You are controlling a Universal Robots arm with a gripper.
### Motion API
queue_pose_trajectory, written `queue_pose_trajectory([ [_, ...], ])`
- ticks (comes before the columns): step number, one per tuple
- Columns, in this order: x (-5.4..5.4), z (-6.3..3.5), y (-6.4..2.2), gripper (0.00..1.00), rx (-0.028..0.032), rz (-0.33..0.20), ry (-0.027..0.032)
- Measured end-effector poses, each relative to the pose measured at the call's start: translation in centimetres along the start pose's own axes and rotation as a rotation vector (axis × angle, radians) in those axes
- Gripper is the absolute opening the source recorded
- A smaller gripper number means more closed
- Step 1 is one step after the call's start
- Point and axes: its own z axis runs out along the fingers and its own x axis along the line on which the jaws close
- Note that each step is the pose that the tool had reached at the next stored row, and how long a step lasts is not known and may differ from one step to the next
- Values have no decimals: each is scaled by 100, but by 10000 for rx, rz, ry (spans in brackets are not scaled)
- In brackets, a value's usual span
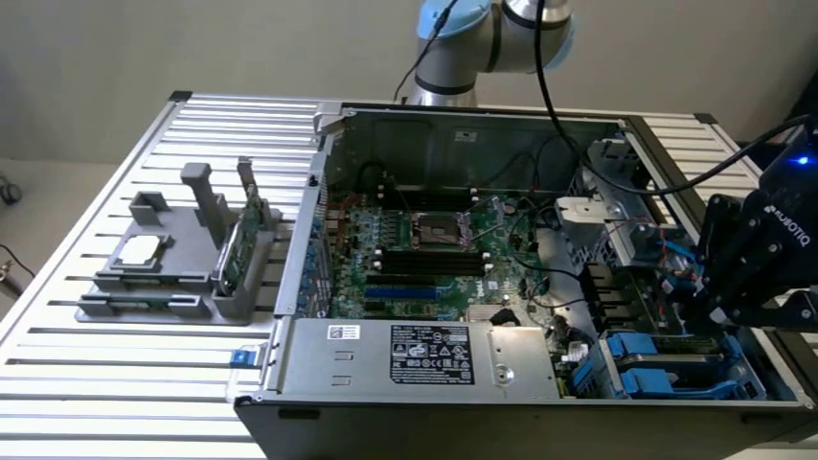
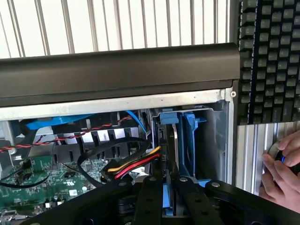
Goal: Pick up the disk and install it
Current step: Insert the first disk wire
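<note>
Install step in hand. Gripper (image 2: 164, 187) low in wrist frame, jaws clamped on disk (image 2: 169, 140), blue carrier upright, entering drive bay (image 2: 213, 140) of computer case (image 1: 422, 125), lower right in exterior view. Next: likely straight push along bay rails, square alignment, clear of cables (image 2: 133, 164).

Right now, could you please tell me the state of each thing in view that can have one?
gripper: nearly shut, fingers gripping the disk's edge.
disk: on edge, partly in the drive bay at the case's corner.
computer case: side panel off, motherboard exposed.
CPU socket: open, no cooler on it.
green circuit card: upright in the grey holder.
hand: resting on a mouse.
</note>
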Motion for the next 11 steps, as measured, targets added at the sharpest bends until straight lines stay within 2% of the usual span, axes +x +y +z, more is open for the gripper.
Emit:
queue_pose_trajectory([
  [7, 9, 36, 12, 16, -1, 3, -16],
  [11, 12, 40, 26, 16, -2, 9, -85],
])
